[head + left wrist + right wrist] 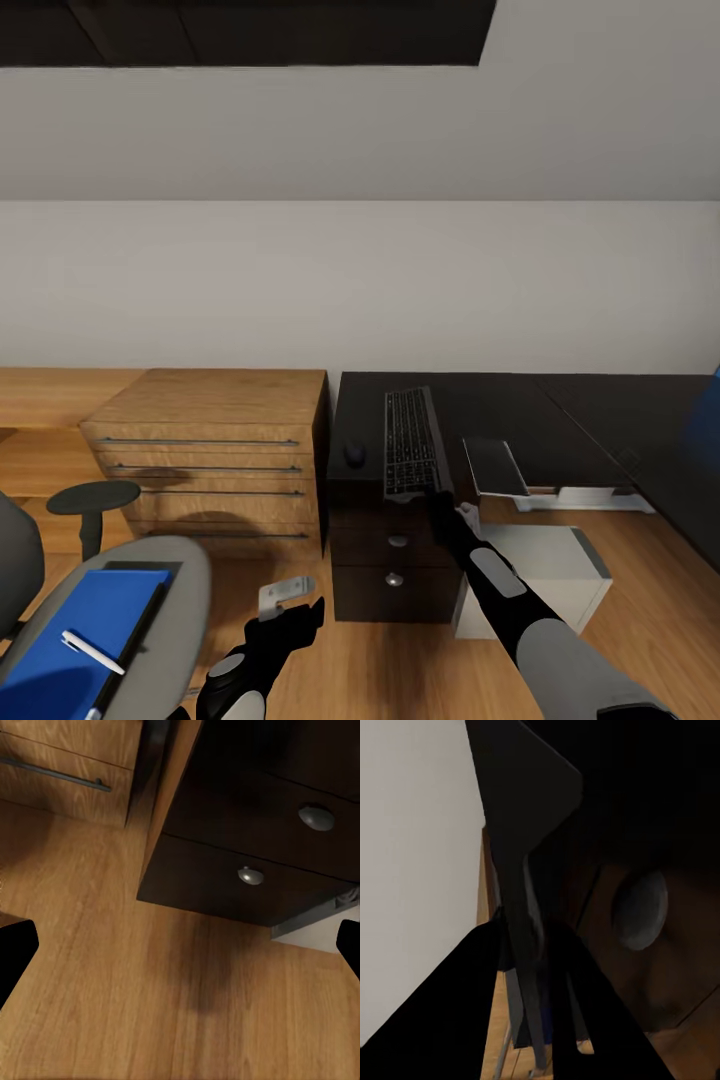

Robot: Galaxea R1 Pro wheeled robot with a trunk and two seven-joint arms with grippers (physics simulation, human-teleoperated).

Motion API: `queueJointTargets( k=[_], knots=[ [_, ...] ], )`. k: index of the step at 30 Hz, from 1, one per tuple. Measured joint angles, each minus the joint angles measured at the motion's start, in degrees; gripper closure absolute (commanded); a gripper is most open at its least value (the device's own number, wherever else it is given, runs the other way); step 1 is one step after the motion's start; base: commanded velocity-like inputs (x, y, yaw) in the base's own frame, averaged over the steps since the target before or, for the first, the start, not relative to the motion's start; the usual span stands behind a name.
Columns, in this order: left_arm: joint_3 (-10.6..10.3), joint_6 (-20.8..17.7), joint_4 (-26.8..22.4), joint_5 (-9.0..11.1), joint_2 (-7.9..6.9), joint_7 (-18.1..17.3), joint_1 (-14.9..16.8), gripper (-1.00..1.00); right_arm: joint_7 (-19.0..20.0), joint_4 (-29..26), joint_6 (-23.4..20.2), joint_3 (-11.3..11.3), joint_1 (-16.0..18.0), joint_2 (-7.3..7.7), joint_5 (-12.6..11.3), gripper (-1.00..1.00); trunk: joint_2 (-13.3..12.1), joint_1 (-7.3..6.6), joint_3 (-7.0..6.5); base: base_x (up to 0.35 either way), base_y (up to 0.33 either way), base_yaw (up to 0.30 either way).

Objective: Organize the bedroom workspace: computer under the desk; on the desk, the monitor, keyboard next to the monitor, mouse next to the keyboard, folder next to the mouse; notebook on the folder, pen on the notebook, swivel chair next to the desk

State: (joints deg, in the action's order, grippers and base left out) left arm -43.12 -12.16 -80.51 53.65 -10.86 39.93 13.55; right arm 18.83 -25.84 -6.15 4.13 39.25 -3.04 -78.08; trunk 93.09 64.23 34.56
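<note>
Head view: the right gripper (440,497) clamps the near end of the keyboard (409,440) on the desk (500,410), the mouse (354,454) at its nine o'clock. Left wrist view: the left gripper (180,952) hangs spread wide over the floor (112,982). Right wrist view: the fingers (472,997) pinch the keyboard's thin edge.

The desk (560,420) top is mostly bare to the right of the keyboard (409,441); the mouse (354,454) sits just to its left. The dresser (215,455) stands tight against the desk's left side, so no hand can pass between them. Under the desk, the computer (540,575) sits close beside the drawers (247,870). The floor (135,990) in front of the drawers is open. The chair (120,620) blocks the near left corner
</note>
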Motion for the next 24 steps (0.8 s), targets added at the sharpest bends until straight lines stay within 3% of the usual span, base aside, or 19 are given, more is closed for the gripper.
queueJointTargets(
  k=[24],
  knots=[
    [0.00, 0.01, 0.29, 0.13, -0.04, 0.05, 0.00, -1.00, 1.20, -1.93, -0.05, -0.12, 0.01, 0.36, -0.13, 1.00, -9.63, -5.27, -4.31, 0.000, 0.000, 0.000]
  ],
)
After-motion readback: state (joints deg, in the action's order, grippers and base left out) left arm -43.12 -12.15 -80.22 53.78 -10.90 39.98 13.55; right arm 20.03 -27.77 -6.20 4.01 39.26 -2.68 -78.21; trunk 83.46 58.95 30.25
